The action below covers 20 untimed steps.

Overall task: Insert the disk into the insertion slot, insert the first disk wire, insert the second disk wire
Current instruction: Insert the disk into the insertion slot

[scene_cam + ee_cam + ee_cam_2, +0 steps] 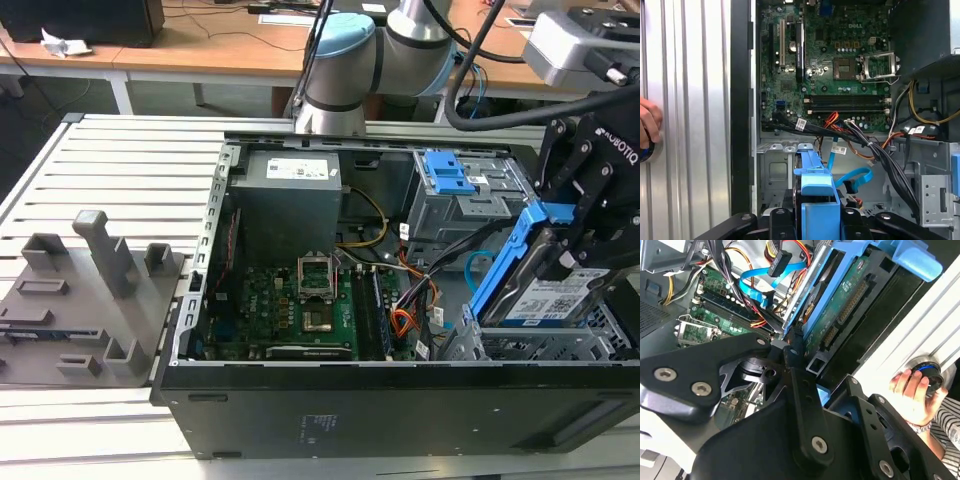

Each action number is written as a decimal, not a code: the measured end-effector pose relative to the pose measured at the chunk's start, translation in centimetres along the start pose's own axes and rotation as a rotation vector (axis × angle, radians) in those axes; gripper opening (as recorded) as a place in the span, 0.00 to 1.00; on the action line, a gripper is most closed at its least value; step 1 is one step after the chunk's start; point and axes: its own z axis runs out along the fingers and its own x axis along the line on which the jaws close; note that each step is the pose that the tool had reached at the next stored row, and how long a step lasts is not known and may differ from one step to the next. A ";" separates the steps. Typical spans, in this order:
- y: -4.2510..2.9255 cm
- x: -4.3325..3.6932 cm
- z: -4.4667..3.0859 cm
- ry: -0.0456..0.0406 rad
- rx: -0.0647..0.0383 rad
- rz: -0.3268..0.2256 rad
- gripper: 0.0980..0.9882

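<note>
Jaws of the gripper (562, 255) clamp the disk (548, 300), tilted over the insertion slot (540, 345), the second disk wire (855, 176) looping loose nearby; the second wrist view adds a person's hand (912, 395) on the slatted table (920, 332)

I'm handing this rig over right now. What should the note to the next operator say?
The gripper is shut on the disk, held tilted above the insertion slot, not yet seated. The first disk wire and second disk wire lie loose inside the case, neither plugged into the disk. Done: disk picked up. Left: seating, both wires.
</note>
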 end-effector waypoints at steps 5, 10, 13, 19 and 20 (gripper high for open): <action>-0.02 0.00 0.54 0.0000 0.000 0.000 0.30; -0.05 -0.01 1.23 -0.0001 0.000 0.000 0.30; -0.07 -0.02 1.66 -0.0001 0.000 0.000 0.30; -0.07 -0.02 1.80 0.0000 0.000 0.000 0.30; -0.07 -0.02 1.80 0.0001 0.000 0.000 0.30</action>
